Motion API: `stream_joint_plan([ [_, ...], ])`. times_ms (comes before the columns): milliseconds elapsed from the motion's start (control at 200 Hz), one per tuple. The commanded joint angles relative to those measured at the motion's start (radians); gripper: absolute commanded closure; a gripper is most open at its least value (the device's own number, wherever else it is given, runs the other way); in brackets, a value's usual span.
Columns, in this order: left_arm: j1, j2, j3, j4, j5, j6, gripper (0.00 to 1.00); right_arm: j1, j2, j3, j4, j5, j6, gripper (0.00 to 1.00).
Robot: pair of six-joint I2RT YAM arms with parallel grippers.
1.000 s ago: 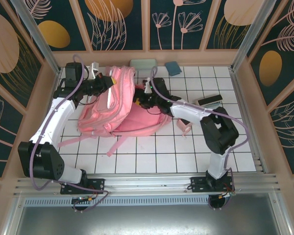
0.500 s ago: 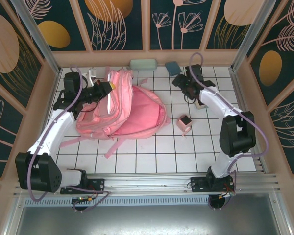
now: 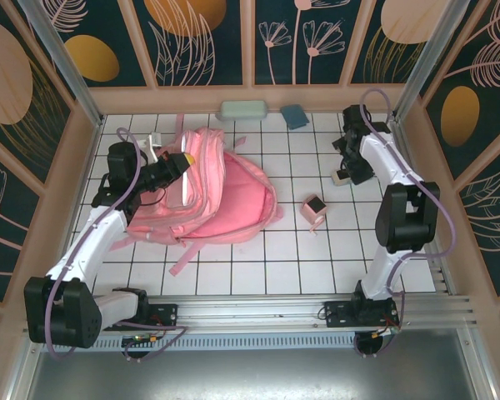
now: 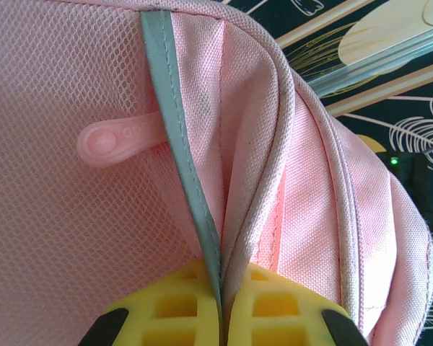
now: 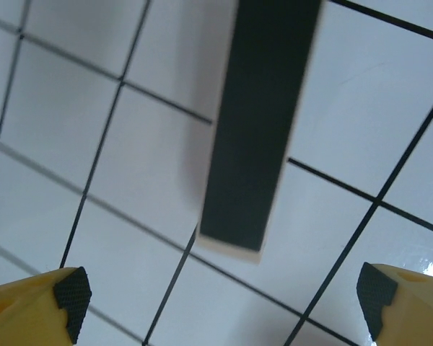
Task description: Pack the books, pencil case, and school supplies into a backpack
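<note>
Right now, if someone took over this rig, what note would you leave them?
Left pincer: shut on the backpack's edge.
Right pincer: open, empty, hovering over the black bar, far right.
Pencil case and teal pad lie by the back wall; the pink cube sits right of the backpack.
Done: can't tell what is inside the backpack.
Left: pack bar, cube, pad, case.

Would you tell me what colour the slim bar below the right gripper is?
Black; the bar shows best in the right wrist view.
</note>
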Motion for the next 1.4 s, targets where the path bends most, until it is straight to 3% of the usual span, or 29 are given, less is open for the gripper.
stream_joint_plan([
  [0,0.002,-0.045,0.002,0.083,-0.004,-0.018,1.0,-0.035,0.054,0.048,-0.055,-0.031,0.077,0.03],
  [295,-0.004,-0.065,0.01,0.066,-0.009,-0.005,1.0,-0.099,0.21,0.153,-0.054,-0.089,0.104,0.05],
  [520,-0.004,-0.06,0.028,0.039,-0.013,0.015,1.0,-0.128,0.291,0.173,-0.029,-0.115,0.109,0.14],
  [831,-0.004,-0.048,0.075,-0.017,-0.017,0.048,1.0,-0.135,0.319,0.131,0.052,-0.158,0.063,0.4],
  [986,-0.004,-0.044,0.095,-0.042,-0.021,0.059,1.0,-0.142,0.311,0.109,0.081,-0.163,0.046,0.61],
  [1046,-0.004,-0.042,0.101,-0.053,-0.023,0.059,1.0,-0.14,0.305,0.112,0.082,-0.165,0.037,0.64],
  [1236,-0.004,-0.03,0.154,-0.084,-0.016,0.052,1.0,-0.134,0.203,0.08,0.104,-0.121,0.036,0.78],
  [1351,-0.004,-0.022,0.183,-0.103,-0.01,0.042,1.0,-0.118,0.111,0.036,0.133,-0.089,0.019,0.81],
  [1391,-0.004,-0.016,0.201,-0.116,0.004,0.041,1.0,-0.107,0.073,0.012,0.161,-0.085,0.002,0.87],
])
